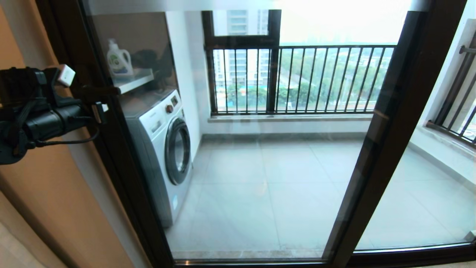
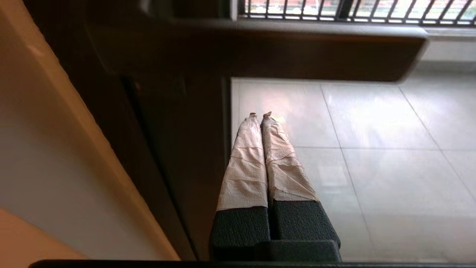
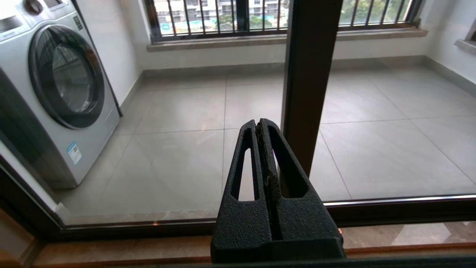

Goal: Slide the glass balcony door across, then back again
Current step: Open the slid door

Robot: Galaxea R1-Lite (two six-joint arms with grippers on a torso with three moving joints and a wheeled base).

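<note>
The glass balcony door (image 1: pixel 124 178) fills the head view, its clear pane set between dark brown uprights. Its left upright stands against the tan wall. The slim dark handle (image 1: pixel 98 91) juts from that upright, and my left arm (image 1: pixel 37 108) reaches up to it. In the left wrist view my left gripper (image 2: pixel 260 114) is shut, holding nothing, and its tape-wrapped fingers (image 2: pixel 247 167) lie along the glass beside the upright, close by the handle (image 2: pixel 260 52). My right gripper (image 3: pixel 259 123) is shut and empty, pointing at the glass next to the other upright (image 3: pixel 308 74).
Behind the glass stand a washing machine (image 1: pixel 163 149), a shelf with a detergent bottle (image 1: pixel 119 59) and a black-framed window with railing bars (image 1: pixel 297 80). The door's bottom track (image 3: pixel 390 210) runs along the floor. A second glass panel (image 1: pixel 427 193) is at the right.
</note>
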